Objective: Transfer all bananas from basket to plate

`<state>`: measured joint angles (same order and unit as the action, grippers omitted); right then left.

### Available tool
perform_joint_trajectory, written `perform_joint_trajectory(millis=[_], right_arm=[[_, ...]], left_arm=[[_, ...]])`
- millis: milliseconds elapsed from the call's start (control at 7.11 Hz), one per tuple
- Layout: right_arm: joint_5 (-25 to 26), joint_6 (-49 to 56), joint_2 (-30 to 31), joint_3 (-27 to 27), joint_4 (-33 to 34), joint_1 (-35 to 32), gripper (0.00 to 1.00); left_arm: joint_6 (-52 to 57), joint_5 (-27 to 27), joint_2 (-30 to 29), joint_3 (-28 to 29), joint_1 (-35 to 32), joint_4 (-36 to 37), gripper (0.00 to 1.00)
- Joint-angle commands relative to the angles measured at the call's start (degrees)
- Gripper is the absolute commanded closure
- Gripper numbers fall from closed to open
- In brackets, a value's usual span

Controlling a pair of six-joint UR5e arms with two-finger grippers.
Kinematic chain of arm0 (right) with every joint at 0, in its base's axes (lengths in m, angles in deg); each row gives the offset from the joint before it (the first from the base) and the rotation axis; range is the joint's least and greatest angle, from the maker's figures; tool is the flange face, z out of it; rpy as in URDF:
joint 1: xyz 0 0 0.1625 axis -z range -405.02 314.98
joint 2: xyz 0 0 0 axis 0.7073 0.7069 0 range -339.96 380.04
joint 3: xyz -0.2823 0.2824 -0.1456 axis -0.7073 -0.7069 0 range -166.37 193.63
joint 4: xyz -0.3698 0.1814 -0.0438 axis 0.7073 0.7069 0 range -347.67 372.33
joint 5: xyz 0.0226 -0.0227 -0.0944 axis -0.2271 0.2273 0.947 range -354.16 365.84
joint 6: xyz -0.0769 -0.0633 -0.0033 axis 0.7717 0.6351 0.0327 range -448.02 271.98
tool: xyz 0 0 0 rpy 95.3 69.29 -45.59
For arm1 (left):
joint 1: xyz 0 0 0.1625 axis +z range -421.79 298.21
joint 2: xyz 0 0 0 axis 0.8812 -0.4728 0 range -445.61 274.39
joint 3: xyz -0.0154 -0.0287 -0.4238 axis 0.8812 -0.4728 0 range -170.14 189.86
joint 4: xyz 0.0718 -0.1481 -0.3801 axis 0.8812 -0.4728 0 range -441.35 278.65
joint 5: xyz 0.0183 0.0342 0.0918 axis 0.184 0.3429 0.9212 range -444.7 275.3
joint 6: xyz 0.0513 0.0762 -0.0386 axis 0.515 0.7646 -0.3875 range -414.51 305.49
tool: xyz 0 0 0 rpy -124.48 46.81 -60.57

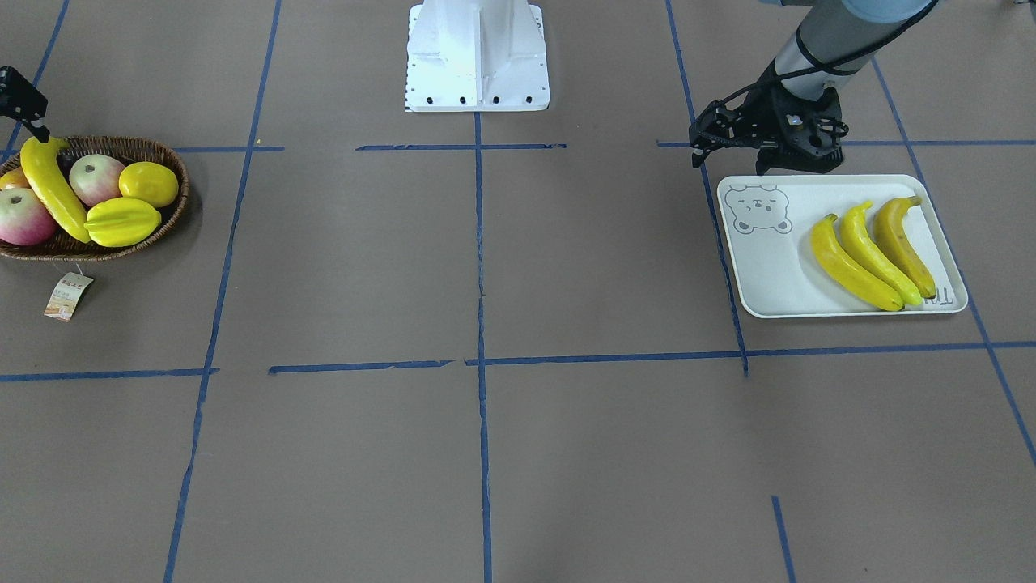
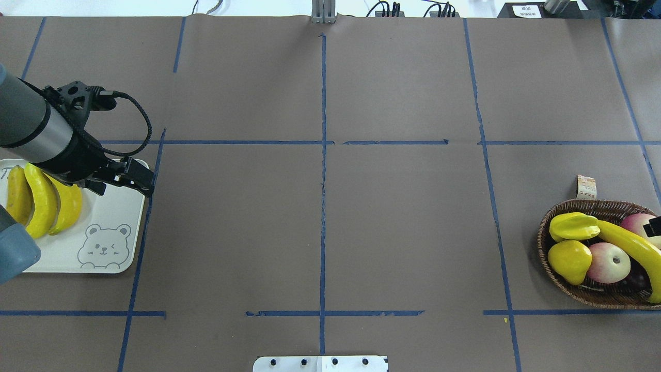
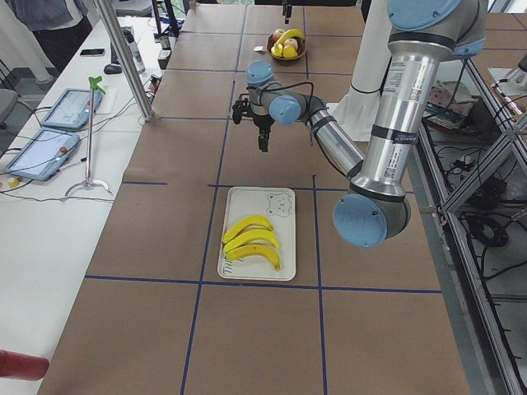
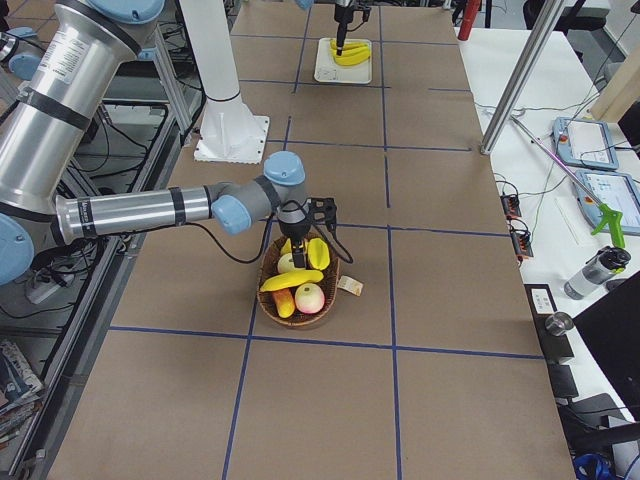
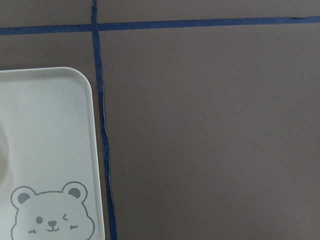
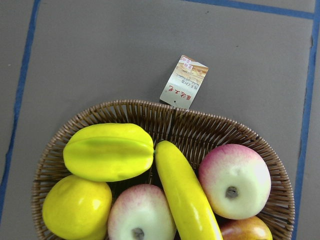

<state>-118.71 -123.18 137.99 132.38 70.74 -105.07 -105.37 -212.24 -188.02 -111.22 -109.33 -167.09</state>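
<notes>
View of the last pick. Three bananas (image 1: 870, 253) already lie side by side on the bear-face plate (image 1: 769, 275), so I judge one transfer remains: the fourth banana (image 1: 53, 194) rests slantwise in the wicker basket (image 1: 146, 146), touching a starfruit (image 1: 121, 221) and wedged between two apples (image 1: 95, 178). My right gripper (image 1: 36, 128) hangs over the banana's upper end; its jaws are wide apart. My left gripper (image 2: 140, 178) hovers by the plate's corner holding nothing, its jaws likewise wide apart. To do this step well, I should straddle the banana across its narrow width, nearer mid-length than the tapering tip, close firmly because the smooth skin may slip, then lift straight up so the neighbouring fruit and the lemon-like fruit (image 1: 148, 183) stay put. The plate is well apart from the basket, so a handover may be needed.
</notes>
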Motion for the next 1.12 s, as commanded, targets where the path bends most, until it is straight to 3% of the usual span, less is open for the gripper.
perform_joint_trajectory(millis=[0,562,984], right_arm=[[-0.87,-1.58,1.92,-5.11,-9.27,0.11,0.00],[-0.08,0.71,2.98,-6.96,-8.84,7.66,0.05],[2.11,0.71,2.72,-8.09,-8.84,10.21,0.25]], left_arm=[[-1.25,0.19,-0.42,-0.21,0.08,-0.04,0.00],[-2.22,0.10,-0.86,-0.39,0.08,-0.04,0.00],[-2.22,0.19,-1.03,-0.04,0.35,0.05,0.00]])
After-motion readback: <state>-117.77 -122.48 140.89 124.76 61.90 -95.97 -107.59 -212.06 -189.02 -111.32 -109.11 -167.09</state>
